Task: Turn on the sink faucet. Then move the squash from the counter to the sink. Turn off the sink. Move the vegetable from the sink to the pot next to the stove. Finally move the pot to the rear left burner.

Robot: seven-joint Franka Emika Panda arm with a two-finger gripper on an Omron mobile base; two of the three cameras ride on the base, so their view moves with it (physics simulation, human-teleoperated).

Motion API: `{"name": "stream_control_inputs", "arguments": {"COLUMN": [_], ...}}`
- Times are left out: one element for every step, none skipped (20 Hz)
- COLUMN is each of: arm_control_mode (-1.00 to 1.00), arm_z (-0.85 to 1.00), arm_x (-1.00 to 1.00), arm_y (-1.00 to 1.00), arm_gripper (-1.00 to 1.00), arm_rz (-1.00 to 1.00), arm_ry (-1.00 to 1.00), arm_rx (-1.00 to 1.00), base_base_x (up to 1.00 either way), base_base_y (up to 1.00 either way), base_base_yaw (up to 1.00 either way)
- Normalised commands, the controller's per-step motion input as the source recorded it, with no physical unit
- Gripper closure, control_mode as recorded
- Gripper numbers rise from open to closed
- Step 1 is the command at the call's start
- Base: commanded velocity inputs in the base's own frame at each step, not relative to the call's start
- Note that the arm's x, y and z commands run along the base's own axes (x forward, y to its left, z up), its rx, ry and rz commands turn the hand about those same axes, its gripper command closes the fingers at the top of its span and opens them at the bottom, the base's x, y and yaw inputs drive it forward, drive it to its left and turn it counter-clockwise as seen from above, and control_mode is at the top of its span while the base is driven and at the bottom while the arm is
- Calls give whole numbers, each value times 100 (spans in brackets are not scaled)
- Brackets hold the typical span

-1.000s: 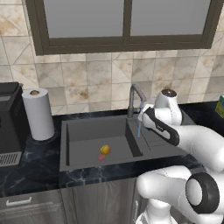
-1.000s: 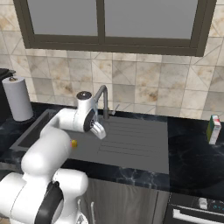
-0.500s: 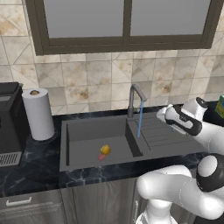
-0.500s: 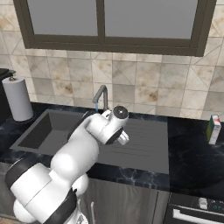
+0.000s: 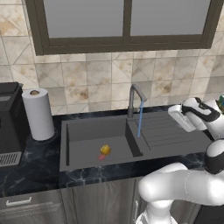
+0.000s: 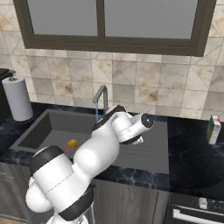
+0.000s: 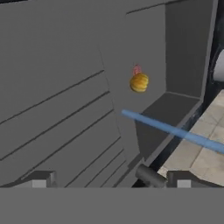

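Black marble with thin white veins makes the tabletop (image 5: 39, 173), running left to right under one tiled wall and one dark-framed window (image 5: 124, 22). Set into it is one dark grey sink (image 5: 72, 131), its basin on the left and its ribbed drainboard wing on the right. One white arm (image 6: 98, 151) reaches over the drainboard, its hand out to the right of the basin. At the far left stand one black appliance (image 5: 9, 122) and one paper towel roll (image 5: 38, 113). One slim grey sink faucet (image 5: 134, 99) rises at the far rim of the sink, with one blue stream of water (image 5: 140, 119) falling from its spout. One carton (image 6: 213, 129) stands on the right. One yellow squash (image 5: 105, 150) lies on the basin floor, just beside the one red drain mark (image 5: 101, 157). The jaws (image 7: 111, 179) stand wide apart and hold nothing.
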Motion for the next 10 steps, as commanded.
{"name": "stream_control_inputs", "arguments": {"arm_control_mode": [-100,-100,-100,-100,-100,-100,-100,-100,-100,-100], "arm_z": [9,7,2,2,5,6,9,8,5,1], "arm_x": [14,16,19,24,26,26,26,32,28,24], "arm_y": [-23,-22,-4,-5,-6,-7,0,0,0,0], "arm_gripper": [-100,-100,-100,-100,-100,-100,-100,-100,-100,-100], "arm_rz": [28,28,27,27,30,31,33,34,36,36], "arm_ry": [-30,-31,-33,-32,-32,-34,-34,-33,-32,-31], "arm_rx": [0,1,0,1,3,3,1,1,0,0], "base_base_x": [0,0,0,0,0,0,0,0,0,0], "base_base_y": [0,0,0,0,0,0,0,0,0,0], "base_base_yaw": [0,0,0,0,0,0,0,0,0,0]}}
